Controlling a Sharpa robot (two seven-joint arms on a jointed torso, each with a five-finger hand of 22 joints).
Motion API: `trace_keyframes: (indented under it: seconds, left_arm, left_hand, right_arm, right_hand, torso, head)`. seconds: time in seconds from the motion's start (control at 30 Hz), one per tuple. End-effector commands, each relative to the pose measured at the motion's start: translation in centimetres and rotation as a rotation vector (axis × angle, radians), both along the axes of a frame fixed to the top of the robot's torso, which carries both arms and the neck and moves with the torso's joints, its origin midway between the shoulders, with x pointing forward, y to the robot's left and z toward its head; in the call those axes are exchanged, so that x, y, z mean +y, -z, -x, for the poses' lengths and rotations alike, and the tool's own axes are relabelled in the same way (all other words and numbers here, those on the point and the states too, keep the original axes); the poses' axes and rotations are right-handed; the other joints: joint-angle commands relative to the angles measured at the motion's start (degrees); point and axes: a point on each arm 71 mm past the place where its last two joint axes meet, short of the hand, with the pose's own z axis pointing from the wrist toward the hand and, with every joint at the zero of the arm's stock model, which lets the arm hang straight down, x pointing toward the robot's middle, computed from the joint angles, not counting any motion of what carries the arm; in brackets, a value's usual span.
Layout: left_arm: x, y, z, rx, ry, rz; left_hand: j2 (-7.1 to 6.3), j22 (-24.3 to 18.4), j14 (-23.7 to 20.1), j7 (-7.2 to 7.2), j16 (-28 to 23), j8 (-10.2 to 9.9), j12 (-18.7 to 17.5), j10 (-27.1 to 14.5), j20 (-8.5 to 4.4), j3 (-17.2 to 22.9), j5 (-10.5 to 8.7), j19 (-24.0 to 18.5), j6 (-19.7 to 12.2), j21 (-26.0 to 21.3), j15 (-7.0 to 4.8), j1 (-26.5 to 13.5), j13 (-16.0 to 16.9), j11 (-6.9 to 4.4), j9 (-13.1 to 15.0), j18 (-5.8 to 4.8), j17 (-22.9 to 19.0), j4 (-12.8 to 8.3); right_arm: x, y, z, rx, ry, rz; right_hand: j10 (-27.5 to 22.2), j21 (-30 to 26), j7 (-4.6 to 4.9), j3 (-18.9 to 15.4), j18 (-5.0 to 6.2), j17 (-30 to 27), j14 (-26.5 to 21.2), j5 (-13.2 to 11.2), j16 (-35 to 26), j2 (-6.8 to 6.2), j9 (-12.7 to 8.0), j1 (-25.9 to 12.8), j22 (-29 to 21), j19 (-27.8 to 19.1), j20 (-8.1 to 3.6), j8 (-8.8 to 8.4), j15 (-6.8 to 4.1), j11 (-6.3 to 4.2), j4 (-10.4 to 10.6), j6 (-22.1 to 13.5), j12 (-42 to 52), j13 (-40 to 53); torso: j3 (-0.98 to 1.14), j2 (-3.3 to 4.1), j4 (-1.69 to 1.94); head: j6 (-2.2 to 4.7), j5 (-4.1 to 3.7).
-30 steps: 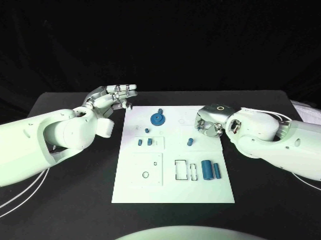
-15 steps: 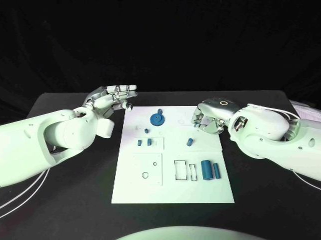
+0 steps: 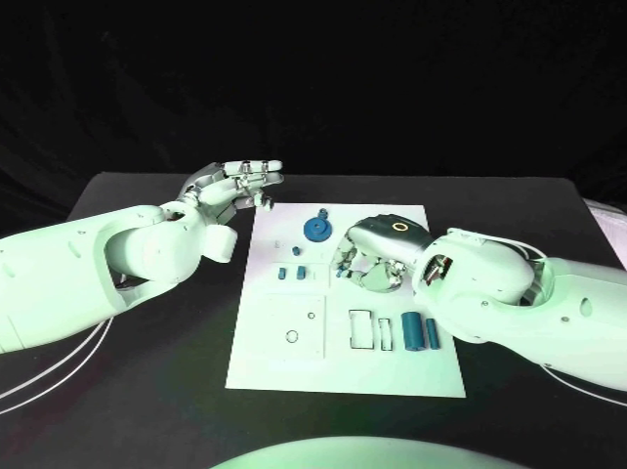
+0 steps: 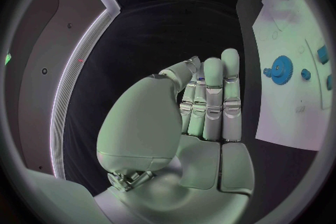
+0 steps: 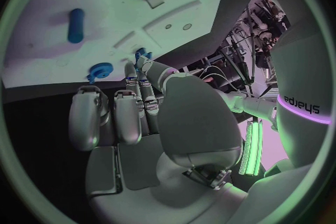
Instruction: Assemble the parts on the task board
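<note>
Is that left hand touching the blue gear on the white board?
Apart. The head view shows the left hand raised beside the task board's far corner, with bare white board between its fingers and the gear.

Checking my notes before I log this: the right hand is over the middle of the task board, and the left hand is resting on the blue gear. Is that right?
Not quite. The left hand is not on the blue gear; the head view shows it raised beside the task board, at its far left corner, holding nothing. The right hand is indeed over the middle of the board.
</note>
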Motion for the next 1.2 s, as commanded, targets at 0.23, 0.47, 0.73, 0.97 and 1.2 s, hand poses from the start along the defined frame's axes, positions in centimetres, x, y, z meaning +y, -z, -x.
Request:
trace_keyframes:
  seconds: [0.23, 0.47, 0.73, 0.97, 1.2]
  left_arm:
    - [-0.5, -0.1, 0.0, -0.014, 0.017, 0.013]
    - [-0.7, -0.1, 0.0, -0.013, 0.021, 0.015]
    - [-0.7, 0.0, 0.0, -0.011, 0.024, 0.015]
    - [-0.6, 0.0, -0.1, -0.01, 0.023, 0.014]
    - [-0.6, 0.0, -0.1, -0.008, 0.023, 0.014]
  left_hand:
    - [0.51, -0.07, -0.35, 0.14, 0.2, 0.33, 0.32, -0.37, -0.06, -0.04, 0.24, -0.52, 0.26, -0.31, 0.08, -0.15, 0.08, -0.06, -0.08, 0.66, -0.05, -0.22]
    - [0.51, -0.07, -0.35, 0.14, 0.2, 0.33, 0.32, -0.37, -0.06, -0.04, 0.24, -0.52, 0.26, -0.31, 0.08, -0.15, 0.08, -0.06, -0.08, 0.66, -0.05, -0.22]
    - [0.54, -0.07, -0.39, 0.18, 0.22, 0.32, 0.42, -0.49, -0.05, -0.1, 0.28, -0.52, 0.21, -0.34, 0.1, -0.16, 0.11, -0.02, -0.09, 0.65, -0.08, -0.27]
    - [0.54, -0.07, -0.39, 0.18, 0.22, 0.32, 0.42, -0.49, -0.05, -0.1, 0.28, -0.52, 0.21, -0.34, 0.1, -0.16, 0.11, -0.02, -0.09, 0.65, -0.08, -0.27]
    - [0.6, -0.07, -0.41, 0.21, 0.25, 0.32, 0.52, -0.63, -0.03, -0.17, 0.3, -0.53, 0.16, -0.37, 0.14, -0.25, 0.14, 0.01, -0.1, 0.64, -0.11, -0.25]
  right_arm:
    - [2.7, 2.4, 1.3, 0.065, -0.086, -0.014]
    - [3.3, 3.8, 1.5, 0.096, -0.096, 0.001]
    - [3.5, 4.5, 1.4, 0.112, -0.094, 0.024]
    - [3.7, 4.7, 1.6, 0.125, -0.104, 0.036]
    - [3.8, 4.9, 1.7, 0.134, -0.106, 0.045]
  right_hand:
    - [0.55, -0.17, 0.44, 0.46, 0.92, -0.18, 2.81, 0.53, 0.16, 0.14, 0.02, 0.19, -0.21, -0.1, -0.19, -0.32, -0.24, -0.01, -0.1, 0.04, -0.1, -0.03]
    - [0.53, -0.23, 0.47, 0.49, 0.94, -0.23, 2.8, 0.57, 0.14, 0.12, 0.01, 0.16, -0.32, -0.15, -0.19, -0.35, -0.22, 0.02, -0.13, 0.0, -0.14, -0.05]
    - [0.47, -0.26, 0.55, 0.56, 0.95, -0.21, 2.8, 0.63, 0.15, 0.11, 0.0, 0.02, -0.36, -0.17, -0.18, -0.42, -0.17, 0.08, -0.14, -0.08, -0.25, -0.1]
    - [0.42, -0.27, 0.58, 0.58, 0.96, -0.18, 2.81, 0.64, 0.18, 0.12, 0.0, -0.07, -0.39, -0.19, -0.17, -0.46, -0.14, 0.12, -0.12, -0.12, -0.31, -0.13]
    - [0.39, -0.29, 0.59, 0.62, 0.96, -0.23, 2.8, 0.67, 0.15, 0.13, 0.0, -0.12, -0.43, -0.2, -0.16, -0.5, -0.13, 0.14, -0.13, -0.17, -0.36, -0.16]
  torso:
    - [-0.09, 0.06, 0.08]
    - [-0.07, 0.07, -0.14]
    - [0.0, 0.0, 0.01]
    - [0.02, 0.04, -0.07]
    - [0.03, 0.01, -0.08]
  head:
    - [-0.9, 1.62]
    - [-1.29, 2.22]
    - [-1.69, 2.44]
    - [-1.88, 2.62]
    - [-1.96, 2.77]
